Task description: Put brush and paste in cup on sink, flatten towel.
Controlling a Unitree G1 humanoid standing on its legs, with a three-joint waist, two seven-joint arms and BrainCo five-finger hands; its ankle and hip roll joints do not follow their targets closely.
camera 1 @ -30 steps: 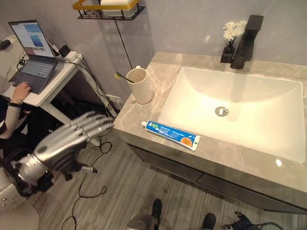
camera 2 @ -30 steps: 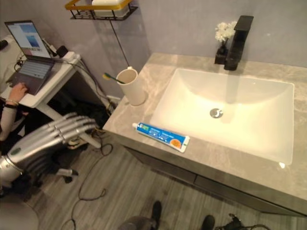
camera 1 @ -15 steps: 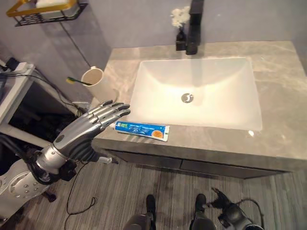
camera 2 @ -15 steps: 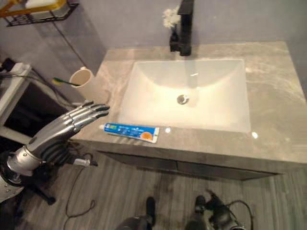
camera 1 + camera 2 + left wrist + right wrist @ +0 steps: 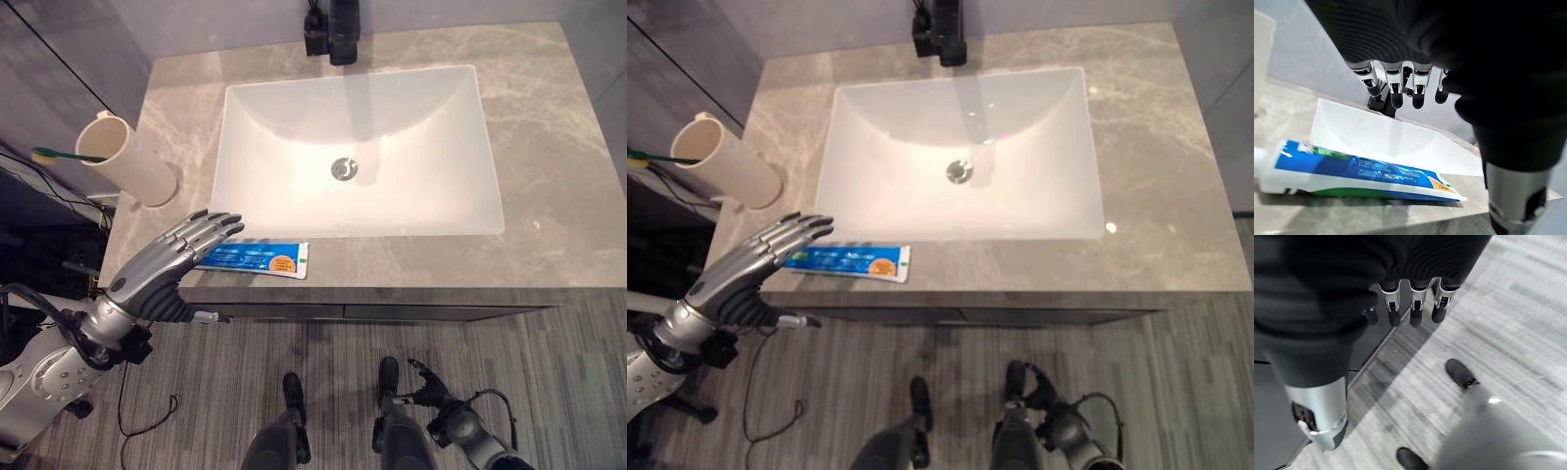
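The left hand (image 5: 162, 266) is held with its fingers straight and slightly spread, empty, their tips poised just over the cap end of the toothpaste tube (image 5: 257, 258), without clear contact. The tube lies flat along the front edge of the grey counter (image 5: 549, 157), just before the white basin (image 5: 353, 147). The toothbrush (image 5: 59, 154) stands in the cup (image 5: 127, 157) at the counter's left corner. The right hand (image 5: 1410, 303) hangs low over the floor, fingers relaxed, empty.
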